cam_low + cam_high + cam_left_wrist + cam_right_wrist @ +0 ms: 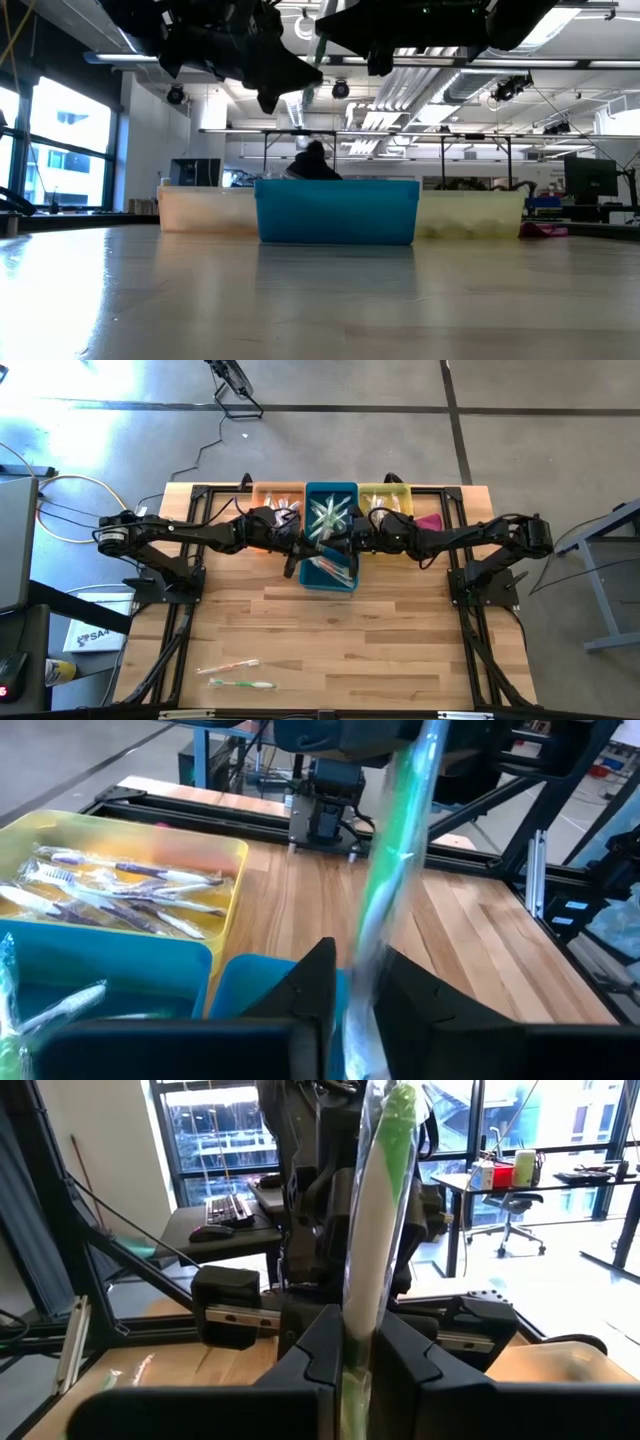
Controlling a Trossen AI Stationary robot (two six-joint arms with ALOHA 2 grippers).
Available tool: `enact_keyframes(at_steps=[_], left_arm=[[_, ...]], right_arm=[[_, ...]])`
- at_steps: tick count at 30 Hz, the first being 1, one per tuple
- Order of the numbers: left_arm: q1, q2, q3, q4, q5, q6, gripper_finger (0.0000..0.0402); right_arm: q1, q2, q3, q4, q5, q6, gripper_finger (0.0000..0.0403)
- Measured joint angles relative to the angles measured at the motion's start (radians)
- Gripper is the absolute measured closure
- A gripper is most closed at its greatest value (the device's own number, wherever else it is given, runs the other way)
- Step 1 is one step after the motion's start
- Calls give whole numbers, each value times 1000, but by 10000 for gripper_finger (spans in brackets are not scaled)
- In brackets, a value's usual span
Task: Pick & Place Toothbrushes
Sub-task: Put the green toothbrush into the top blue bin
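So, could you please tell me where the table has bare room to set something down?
The wide wood between the blue bin and the two loose toothbrushes near the front edge is bare. The back is crowded: orange bin, yellow bin, and both claws over the blue bin.

Grey concrete floor (380, 440) with dark seams, tall bright windows (225, 1140), desk with keyboard (228, 1208), office chair (515, 1208), exposed ceiling pipes (420, 85), monitor (590, 180)
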Motion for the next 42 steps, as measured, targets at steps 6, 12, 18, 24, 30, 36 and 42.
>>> enact_keyframes(at_steps=[6,12,18,24,30,36,42], left_arm=[[1,0,0,-8,-8,2,300],[-1,-1,0,-26,28,0,262],[-14,-1,0,-35,84,3,253],[-12,-1,0,-34,81,3,252],[-13,-1,0,-36,81,4,252],[-13,-1,0,-36,70,13,252],[-11,-1,0,-97,8,110,252]], right_arm=[[0,0,0,-3,-3,1,380],[1,0,0,-4,-6,3,380],[1,0,0,-4,-9,3,380],[1,0,0,-4,-8,2,380],[0,0,0,-4,-5,2,380],[0,-1,0,-17,-1,2,380],[0,-1,0,-23,-1,1,380]])
